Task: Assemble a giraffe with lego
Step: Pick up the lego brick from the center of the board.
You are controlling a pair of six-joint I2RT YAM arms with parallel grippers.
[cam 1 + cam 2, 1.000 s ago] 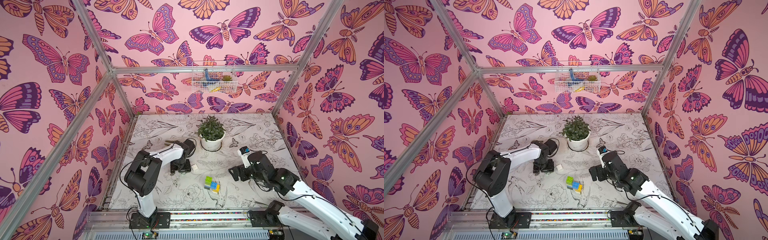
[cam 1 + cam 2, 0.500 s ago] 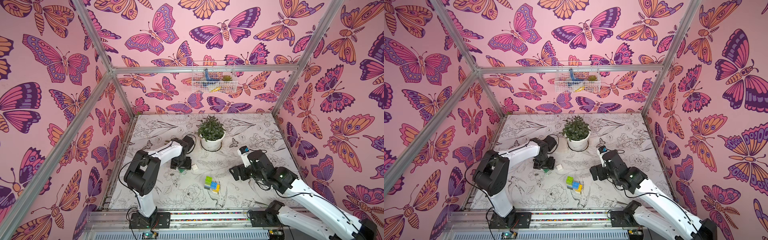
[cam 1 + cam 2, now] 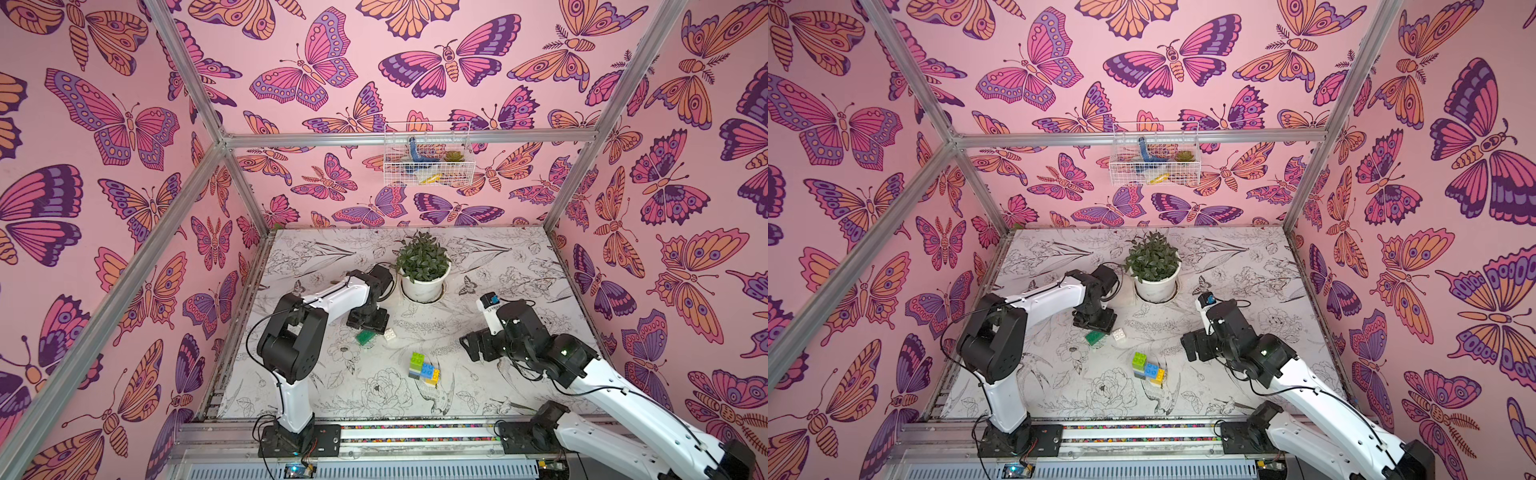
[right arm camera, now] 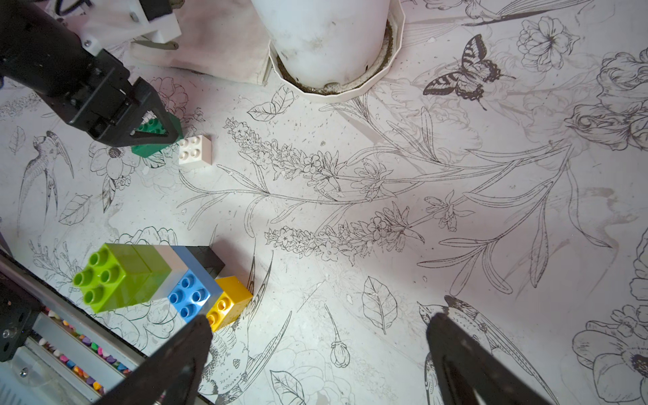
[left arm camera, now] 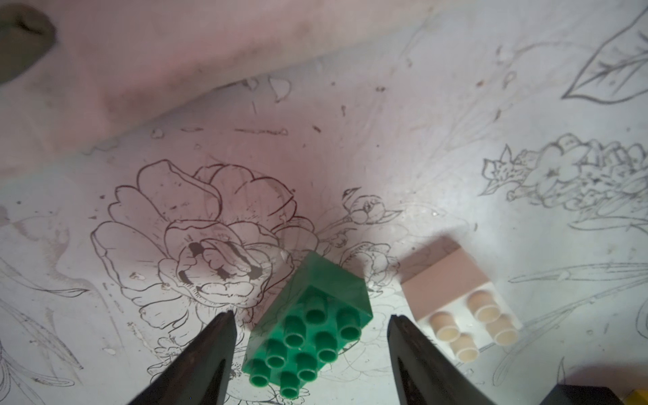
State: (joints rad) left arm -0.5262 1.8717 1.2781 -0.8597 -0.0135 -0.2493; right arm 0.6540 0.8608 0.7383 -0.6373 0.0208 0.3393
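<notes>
Since a second ago the left gripper [image 3: 369,328] has drawn back a little, so the green brick [image 3: 365,337] it was covering now shows at its near side; the right arm [image 3: 602,382] has scarcely shifted.

Largest is the table [image 3: 519,257], a white top printed with flower drawings. The left arm [image 3: 332,297] reaches from the near left rail to the middle, and the right arm comes in from the near right. A potted plant [image 3: 423,266] stands at the far centre, just beyond the left gripper, and a wire basket [image 3: 428,166] hangs on the far wall.

The giraffe [image 3: 423,369] — half built — stands toward the near edge, between the two arms. It has black and yellow bricks at the bottom and a blue one across them. White and two lime bricks are stacked on its left end, studs up. The right gripper [image 4: 319,321] hangs to its right, apart from it, jaws spread wide and holding nothing.

The green brick lies on the table, to the far left of the giraffe. The left gripper is open over it — one finger on each side, with a gap on both sides in the left wrist view. A white brick [image 3: 390,333], the smallest, lies just right of the green one, close but not touching.
</notes>
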